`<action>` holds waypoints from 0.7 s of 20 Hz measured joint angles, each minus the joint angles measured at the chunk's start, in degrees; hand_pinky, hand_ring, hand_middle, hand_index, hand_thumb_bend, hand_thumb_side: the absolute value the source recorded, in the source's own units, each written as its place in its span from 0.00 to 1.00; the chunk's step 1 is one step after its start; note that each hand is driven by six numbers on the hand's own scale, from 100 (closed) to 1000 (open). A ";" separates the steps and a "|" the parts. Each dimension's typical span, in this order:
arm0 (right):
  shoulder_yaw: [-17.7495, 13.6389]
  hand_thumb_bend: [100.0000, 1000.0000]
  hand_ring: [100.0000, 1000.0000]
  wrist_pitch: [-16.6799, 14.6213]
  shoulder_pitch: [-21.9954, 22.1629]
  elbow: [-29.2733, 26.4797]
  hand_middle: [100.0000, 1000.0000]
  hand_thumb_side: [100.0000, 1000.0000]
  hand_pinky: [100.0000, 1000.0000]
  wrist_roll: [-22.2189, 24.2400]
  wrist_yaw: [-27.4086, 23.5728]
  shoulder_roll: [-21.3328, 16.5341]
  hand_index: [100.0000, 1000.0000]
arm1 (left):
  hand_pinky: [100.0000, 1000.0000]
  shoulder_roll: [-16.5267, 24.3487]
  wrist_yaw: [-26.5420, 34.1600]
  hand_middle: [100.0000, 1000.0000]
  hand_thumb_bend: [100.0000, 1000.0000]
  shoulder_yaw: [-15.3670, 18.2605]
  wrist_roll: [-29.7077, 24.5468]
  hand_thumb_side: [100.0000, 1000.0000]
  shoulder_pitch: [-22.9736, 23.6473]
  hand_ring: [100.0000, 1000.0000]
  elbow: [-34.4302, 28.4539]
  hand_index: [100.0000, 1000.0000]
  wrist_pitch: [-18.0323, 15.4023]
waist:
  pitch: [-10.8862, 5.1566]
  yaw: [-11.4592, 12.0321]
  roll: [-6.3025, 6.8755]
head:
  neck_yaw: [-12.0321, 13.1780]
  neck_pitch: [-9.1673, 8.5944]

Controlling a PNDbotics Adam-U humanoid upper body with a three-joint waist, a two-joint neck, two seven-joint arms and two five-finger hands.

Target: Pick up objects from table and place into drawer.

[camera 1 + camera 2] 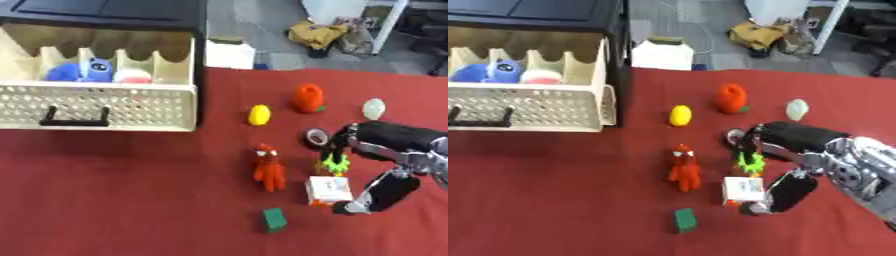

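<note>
My right hand (pixel 394 142) reaches in from the right, low over the red cloth, open. Its fingers (pixel 346 134) point down beside a dark roll (pixel 315 137), and its thumb (pixel 378 194) lies against the right side of a small white box (pixel 328 189). A green spiky toy (pixel 335 163) sits between thumb and fingers, not held. Nearby are a red figure toy (pixel 269 167), a green block (pixel 275 219), a yellow lemon (pixel 259 114), an orange-red fruit (pixel 308 97) and a pale green egg shape (pixel 374 108). The cream drawer (pixel 96 105) stands open at the left.
Inside the drawer's compartments lie a blue plush (pixel 83 70) and a pink-and-white thing (pixel 133 76). A black cabinet (pixel 105 12) frames the drawer. A white box (pixel 229 53) stands past the table's far edge. Bare red cloth (pixel 114 190) fills the lower left.
</note>
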 measured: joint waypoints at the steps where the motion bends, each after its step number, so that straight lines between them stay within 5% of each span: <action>1: 0.00 0.54 0.71 0.30 0.01 0.00 0.52 0.25 0.61 -0.03 0.10 0.05 0.72 | 0.42 0.00 0.01 0.30 0.01 0.00 0.00 1.00 0.00 0.24 0.00 0.77 0.00 | 0.00 0.01 0.00 | -0.01 0.00; 14: 0.32 0.57 0.69 2.19 0.05 0.00 0.48 0.22 0.60 0.48 -2.24 0.95 0.70 | 0.42 -0.01 0.03 0.29 0.01 0.00 -0.41 1.00 0.00 0.23 0.00 0.76 0.06 | 0.09 0.09 -0.21 | -0.38 0.01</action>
